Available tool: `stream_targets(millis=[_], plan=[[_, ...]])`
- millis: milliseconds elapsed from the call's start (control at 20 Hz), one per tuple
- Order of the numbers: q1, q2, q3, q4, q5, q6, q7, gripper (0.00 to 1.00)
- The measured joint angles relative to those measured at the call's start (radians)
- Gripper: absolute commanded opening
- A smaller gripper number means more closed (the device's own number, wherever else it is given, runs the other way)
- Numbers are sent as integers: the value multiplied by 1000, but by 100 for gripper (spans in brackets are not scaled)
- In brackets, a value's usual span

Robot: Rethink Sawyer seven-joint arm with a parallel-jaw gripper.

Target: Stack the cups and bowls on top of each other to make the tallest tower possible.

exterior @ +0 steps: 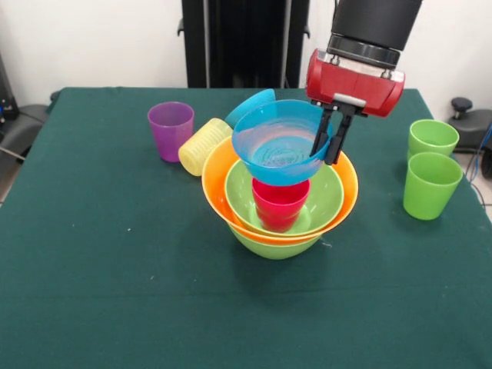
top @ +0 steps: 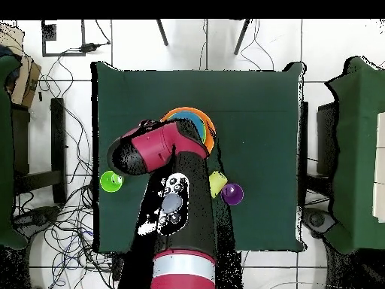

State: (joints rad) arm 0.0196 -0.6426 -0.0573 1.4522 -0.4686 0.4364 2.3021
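While the pincer (exterior: 331, 141) clamps a blue bowl's (exterior: 280, 144) rim (tilted) above the red cup (exterior: 279, 204), green cloth lies under the cups and bowls.

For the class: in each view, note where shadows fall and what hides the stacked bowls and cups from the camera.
Front view: even light; a soft shadow lies on the green cloth beneath the tower, and the blue bowl held in the gripper hides the red cup's rim. Overhead view: the arm covers most of the tower, leaving only an orange and blue edge showing.
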Motion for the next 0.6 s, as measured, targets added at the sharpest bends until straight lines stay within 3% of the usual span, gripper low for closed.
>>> stream_targets(millis=[600], plan=[[-7,11,0,-5,0,-27,0,0]])
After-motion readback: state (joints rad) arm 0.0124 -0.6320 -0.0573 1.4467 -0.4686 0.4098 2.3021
